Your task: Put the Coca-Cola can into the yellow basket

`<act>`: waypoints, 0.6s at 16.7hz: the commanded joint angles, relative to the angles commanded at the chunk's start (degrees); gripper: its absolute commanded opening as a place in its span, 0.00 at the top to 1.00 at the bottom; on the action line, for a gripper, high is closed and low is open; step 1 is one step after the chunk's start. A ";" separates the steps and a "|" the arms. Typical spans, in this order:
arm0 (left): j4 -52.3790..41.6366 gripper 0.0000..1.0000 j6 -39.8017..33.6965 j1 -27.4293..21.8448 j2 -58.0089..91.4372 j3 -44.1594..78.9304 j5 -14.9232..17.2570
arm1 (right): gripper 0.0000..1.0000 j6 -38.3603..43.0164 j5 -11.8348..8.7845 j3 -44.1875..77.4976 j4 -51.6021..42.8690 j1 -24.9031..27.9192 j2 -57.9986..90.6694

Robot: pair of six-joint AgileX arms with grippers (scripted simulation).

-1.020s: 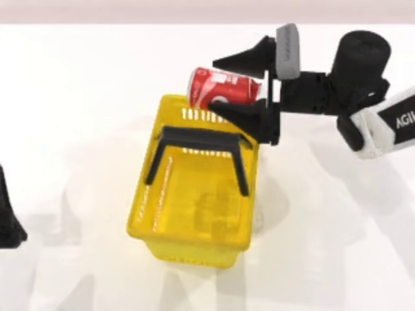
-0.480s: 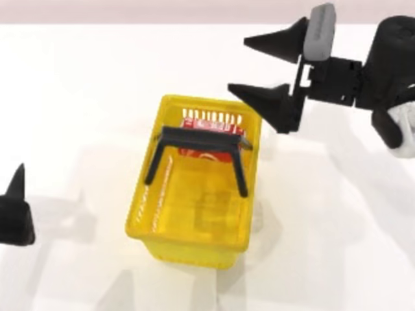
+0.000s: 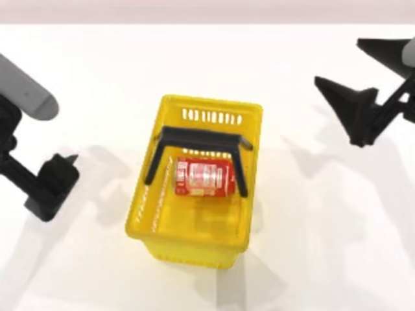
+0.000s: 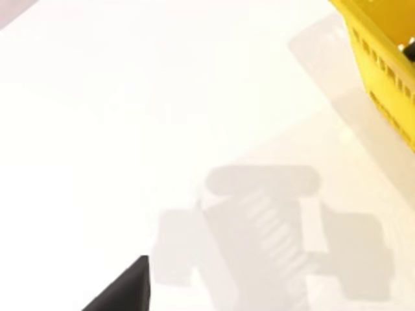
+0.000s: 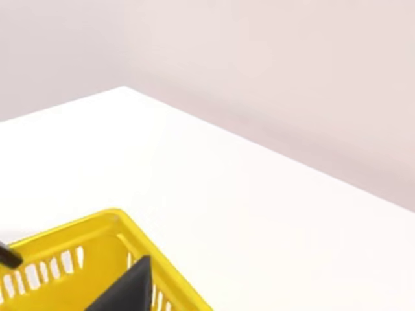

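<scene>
Table (image 3: 97, 78), white: yellow basket (image 3: 150, 223) at centre, black handle (image 3: 198, 137) raised across it, red can (image 3: 203, 177) on its side inside under the handle; left gripper (image 3: 55, 178) at left edge, right gripper (image 3: 369, 71) far right, fingers spread.

a rendered simulation test scene, not a real room: a bare, flat white desk (image 3: 97, 78) with soft shadows, a plain pale pinkish wall (image 5: 272, 58) behind it, and flatly shaded props, a yellow basket (image 3: 148, 214) holding a coca-cola can (image 3: 203, 177), between two black arms.
</scene>
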 joint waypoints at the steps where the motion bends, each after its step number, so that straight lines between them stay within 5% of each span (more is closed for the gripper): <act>1: -3.53 0.00 2.49 -1.63 5.12 4.87 -0.02 | 0.00 -0.15 2.73 -3.36 -2.94 -0.83 -5.71; 10: -34.11 0.00 24.85 -15.59 51.08 48.48 -0.94 | 0.00 0.56 25.36 -27.50 -27.87 -6.96 -57.06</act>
